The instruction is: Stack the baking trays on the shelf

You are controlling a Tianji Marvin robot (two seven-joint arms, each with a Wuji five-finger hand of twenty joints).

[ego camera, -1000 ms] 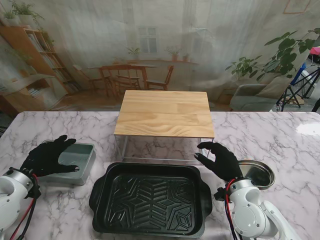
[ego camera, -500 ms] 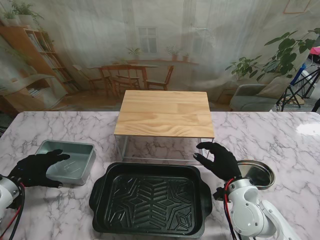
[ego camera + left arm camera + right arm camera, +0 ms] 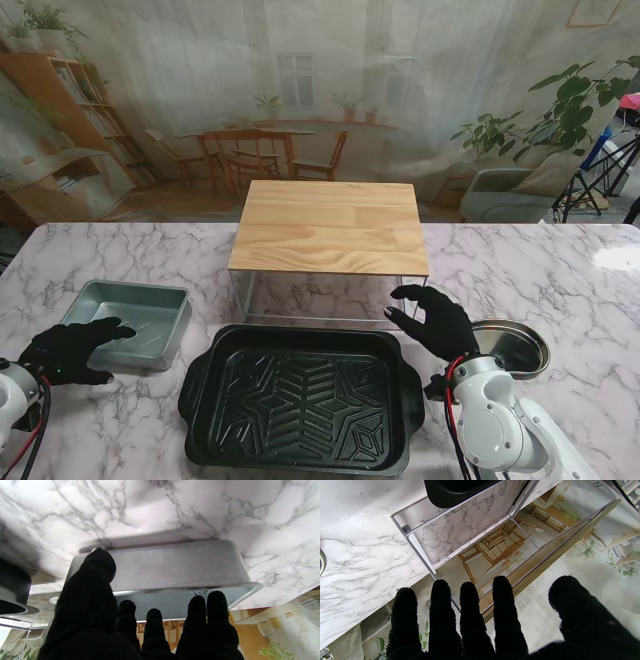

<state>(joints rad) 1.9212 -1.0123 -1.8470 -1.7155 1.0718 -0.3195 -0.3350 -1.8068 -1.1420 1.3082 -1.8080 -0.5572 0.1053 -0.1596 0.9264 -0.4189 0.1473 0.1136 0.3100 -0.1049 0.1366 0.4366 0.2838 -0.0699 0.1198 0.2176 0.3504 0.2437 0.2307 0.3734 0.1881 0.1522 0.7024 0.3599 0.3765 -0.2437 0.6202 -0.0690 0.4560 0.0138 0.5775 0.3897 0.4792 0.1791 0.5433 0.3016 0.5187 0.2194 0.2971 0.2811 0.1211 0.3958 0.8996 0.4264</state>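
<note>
1. My left hand (image 3: 68, 351), fingers spread and empty, is hovering just near-left of the small silver metal baking tray (image 3: 132, 322), which is lying far-right of it.
2. My right hand (image 3: 432, 322), also spread and empty, is waiting beside the wooden-topped shelf (image 3: 330, 226).

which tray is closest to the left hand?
The small grey tray on the left, beside the left hand. The big black tray sits centre; the round steel pan lies far right.

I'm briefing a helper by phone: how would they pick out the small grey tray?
Start at the wooden-topped wire shelf mid-table, then the big black ribbed baking tray in front of it. Left of that sits the small grey-green metal tray: rectangular, smooth-bottomed, unlike the round steel dish on the right.
</note>
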